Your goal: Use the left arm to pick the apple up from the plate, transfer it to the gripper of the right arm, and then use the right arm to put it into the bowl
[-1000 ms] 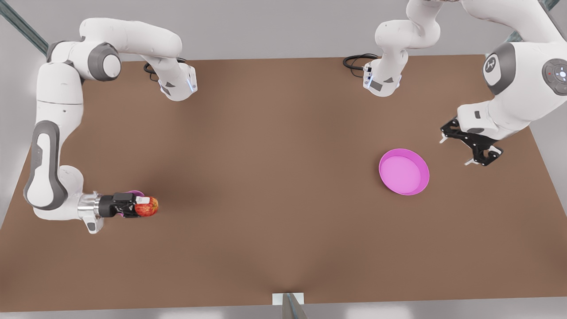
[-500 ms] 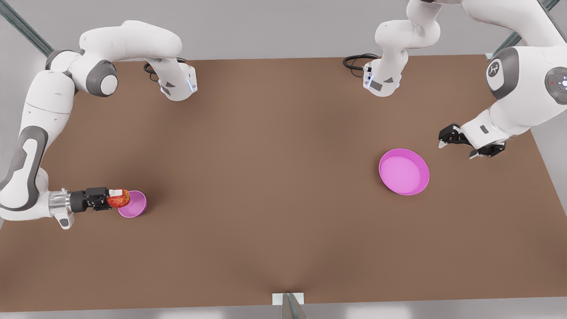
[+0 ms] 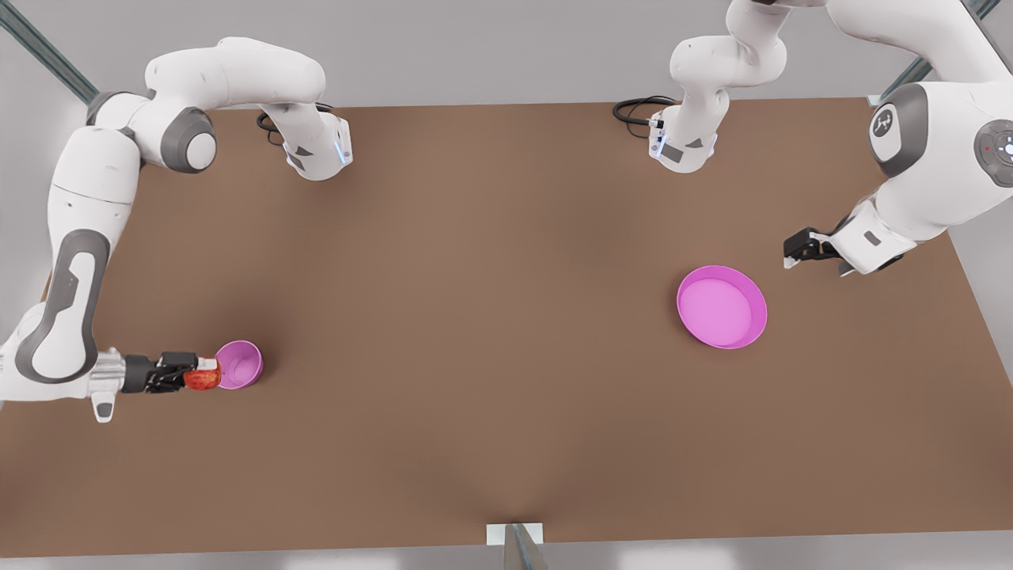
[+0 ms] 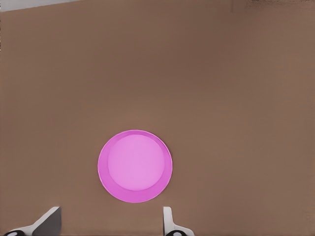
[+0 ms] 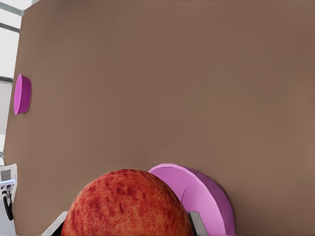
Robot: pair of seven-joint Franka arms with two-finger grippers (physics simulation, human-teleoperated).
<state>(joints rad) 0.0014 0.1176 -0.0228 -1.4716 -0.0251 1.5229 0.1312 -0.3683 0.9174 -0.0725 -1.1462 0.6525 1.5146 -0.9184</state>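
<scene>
right gripper (image 3: 207,378): we see it at the front view's left, near edge of the table (image 3: 491,317); arm reaches in low and level from the left; fingers clamped on the apple (image 3: 202,379); one fingertip (image 5: 198,223) and its mate sit either side of the fruit in the right wrist view
apple: red with yellow-orange patches; held in the right gripper, just beside the bowl (image 3: 239,365) on its left side; in the front view it overlaps or touches the bowl's rim, we cannot tell which; not inside the bowl
bowl: small deep magenta-pink; on the table at the front view's left, near side; in the right wrist view it sits right behind the apple (image 5: 129,204), bowl wall (image 5: 206,196) showing past the fruit
plate (image 3: 722,306): wide shallow magenta-pink dish; on the table at the front view's right, well apart from the bowl; nothing on it
left gripper (image 3: 807,252): at the front view's right, off the plate's far-right side, raised and apart from it; in the left wrist view we see its fingertips (image 4: 47,221) spread wide with nothing between them, the plate (image 4: 135,166) beyond them
table: brown, flat
</scene>
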